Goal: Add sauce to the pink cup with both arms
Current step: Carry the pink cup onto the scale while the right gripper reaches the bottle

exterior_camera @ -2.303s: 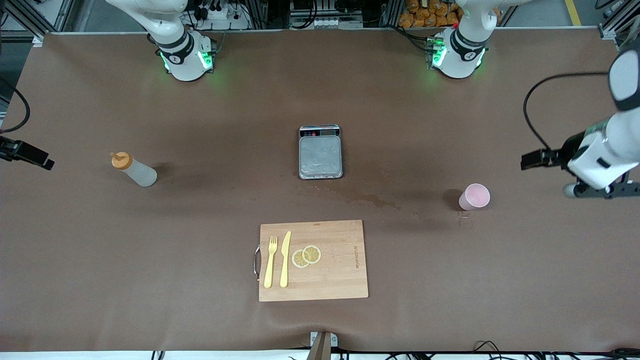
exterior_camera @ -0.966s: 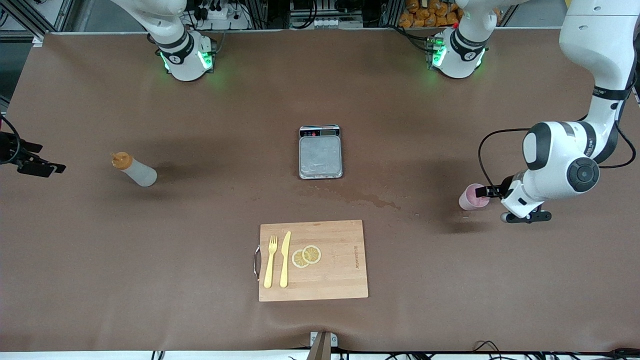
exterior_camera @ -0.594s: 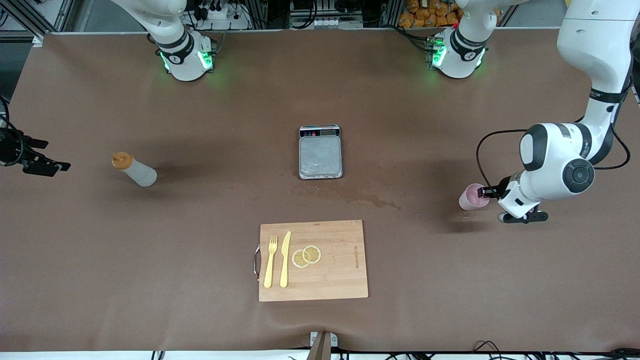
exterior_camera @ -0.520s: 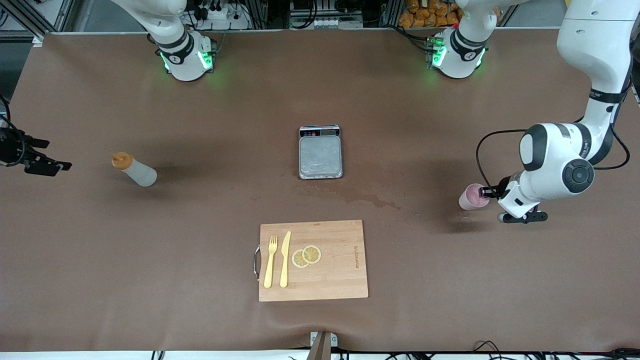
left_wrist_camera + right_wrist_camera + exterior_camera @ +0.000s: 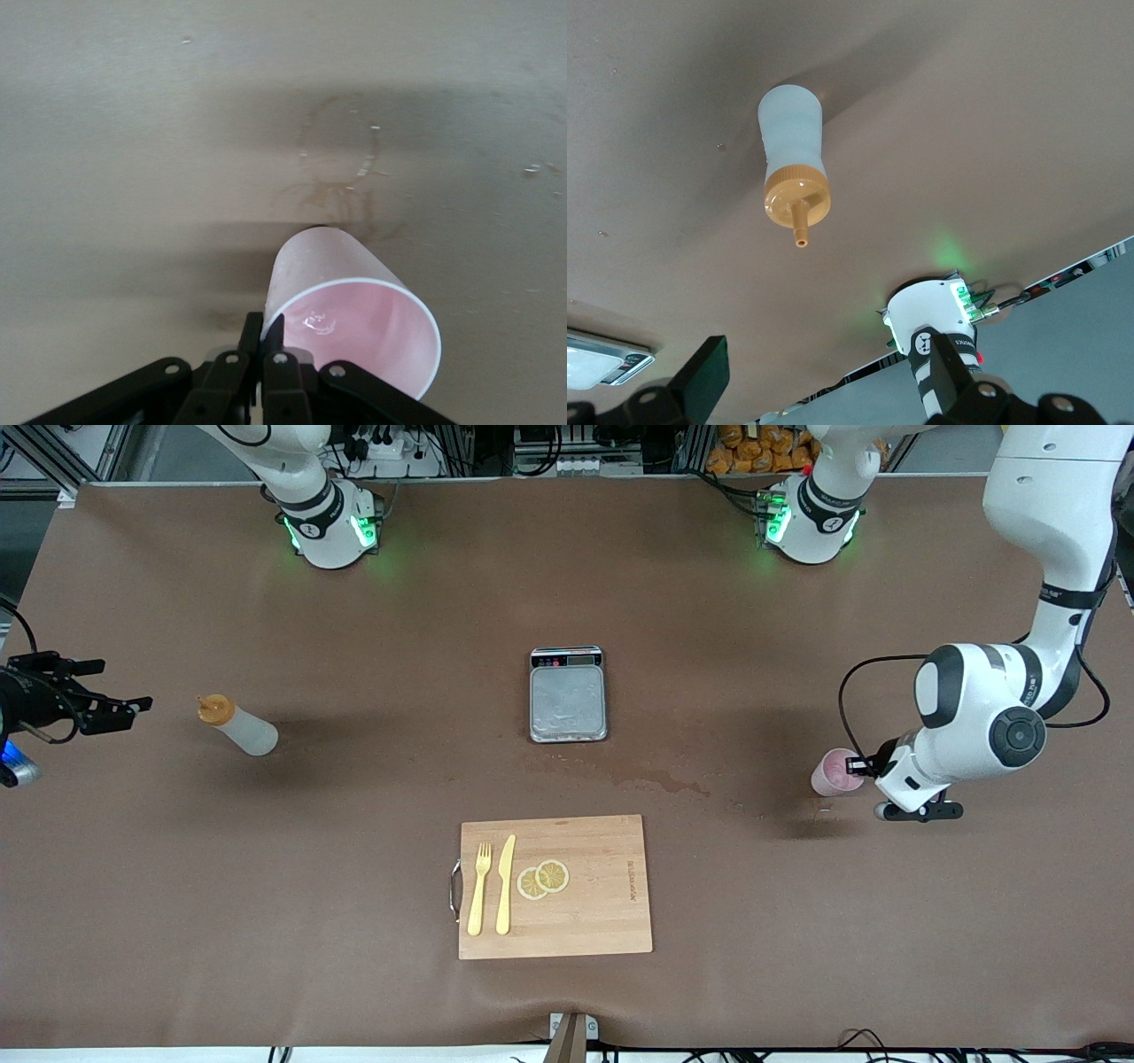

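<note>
On the brown counter (image 5: 266, 921), early in the task, by judgement: nothing poured, both things of the task not lifted.

Left arm (image 5: 974, 708): reaches down at its own end of the counter. Left end effector (image 5: 855, 763): sits at the rim of the pink cup (image 5: 831, 775). In the left wrist view, narrow, with the fingers (image 5: 251, 341) close together and, as it seems, pinching the wall of the cup between them, one outside and one inside. So the grasp on the cup counts as done or nearly done.

Right end effector (image 5: 127, 684): hangs over the counter near the right arm's end, wide apart and holding nothing. Points toward the sauce (image 5: 239, 726) but stays apart from it; in the right wrist view, the bottle between the two fingers only by line of sight, not within them.

Cutting board (image 5: 576, 903), with fork, knife and lemon slices: nearer to the front camera than the scale (image 5: 568, 700), not involved. Scale at the middle, with nothing on its tray.

Sauce: stands upright, orange cap on top, toward the right arm's end. Pink cup: stands on the counter toward the left arm's end, well apart from the bottle; no sauce to see inside, only a small glint.

Left to do, by judgement: to close on the bottle, to bring bottle and cup together, to tip and squeeze.
</note>
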{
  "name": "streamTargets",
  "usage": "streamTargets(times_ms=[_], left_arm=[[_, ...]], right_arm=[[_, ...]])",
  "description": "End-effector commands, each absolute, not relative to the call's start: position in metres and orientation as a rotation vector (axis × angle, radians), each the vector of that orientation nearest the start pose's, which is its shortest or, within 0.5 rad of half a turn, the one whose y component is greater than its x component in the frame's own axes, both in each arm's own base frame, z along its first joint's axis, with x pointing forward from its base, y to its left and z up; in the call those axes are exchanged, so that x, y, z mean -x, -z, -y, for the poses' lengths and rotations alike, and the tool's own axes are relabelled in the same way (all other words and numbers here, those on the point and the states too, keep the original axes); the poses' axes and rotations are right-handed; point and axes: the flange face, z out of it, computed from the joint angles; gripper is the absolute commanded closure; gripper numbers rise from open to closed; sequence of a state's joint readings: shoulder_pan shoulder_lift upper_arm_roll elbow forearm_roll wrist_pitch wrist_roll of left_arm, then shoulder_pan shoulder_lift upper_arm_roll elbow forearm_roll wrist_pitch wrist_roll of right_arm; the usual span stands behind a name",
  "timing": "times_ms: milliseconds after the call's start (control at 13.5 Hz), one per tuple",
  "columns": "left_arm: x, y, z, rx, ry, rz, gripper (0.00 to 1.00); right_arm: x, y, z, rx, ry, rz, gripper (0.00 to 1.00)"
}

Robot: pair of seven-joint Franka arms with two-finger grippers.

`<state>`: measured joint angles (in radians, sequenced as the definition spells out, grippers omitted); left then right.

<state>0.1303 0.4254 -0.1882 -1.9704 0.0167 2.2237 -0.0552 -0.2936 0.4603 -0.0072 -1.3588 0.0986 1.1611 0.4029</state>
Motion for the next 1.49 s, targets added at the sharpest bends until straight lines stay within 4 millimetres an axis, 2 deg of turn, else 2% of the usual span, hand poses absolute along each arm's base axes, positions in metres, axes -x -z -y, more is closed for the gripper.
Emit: streamTargets(times_ms=[0,223,297,446,594,669,817,966,1115,1263,1412], left_arm=[[-0.588,-0.292,0.089,3.191,-0.265,-0.114,1.0],[-0.571,-0.313,0.164,3.208,-0.267,-0.182,1.0],[-0.564,-0.317,0.188,3.214,-0.269,-0.173,1.0],[-0.547,-0.328,0.242,3.234,-0.269,-0.079,1.0],[-0.528,-0.341,0.291,3.245,-0.275,0.079,1.0],[-0.515,-0.345,0.317,3.241,-0.282,0.143,1.0],[-0.49,-0.348,0.367,3.234,-0.297,0.205,1.0],[-0.468,-0.341,0.414,3.221,-0.325,0.293,1.0],[-0.452,-0.337,0.444,3.202,-0.339,0.379,1.0],[-0.441,-0.329,0.461,3.185,-0.305,0.415,1.0],[-0.43,-0.315,0.478,3.185,-0.291,0.46,1.0]], right_arm=[[-0.589,-0.431,0.184,2.662,-0.992,-1.039,0.0],[-0.575,-0.421,0.242,2.251,-0.972,-1.324,0.0],[-0.574,-0.416,0.251,2.178,-0.966,-1.328,0.0],[-0.571,-0.398,0.265,2.13,-0.982,-1.344,0.0],[-0.571,-0.384,0.268,2.101,-1.016,-1.359,0.0],[-0.567,-0.364,0.272,2.058,-1.052,-1.348,0.0],[-0.555,-0.324,0.297,1.881,-1.098,-1.347,0.0],[-0.556,-0.309,0.298,1.864,-1.109,-1.351,0.0],[-0.553,-0.289,0.304,1.833,-1.125,-1.365,0.0],[-0.552,-0.253,0.302,1.797,-1.177,-1.371,0.0],[-0.559,-0.242,0.289,1.803,-1.204,-1.379,0.0]])
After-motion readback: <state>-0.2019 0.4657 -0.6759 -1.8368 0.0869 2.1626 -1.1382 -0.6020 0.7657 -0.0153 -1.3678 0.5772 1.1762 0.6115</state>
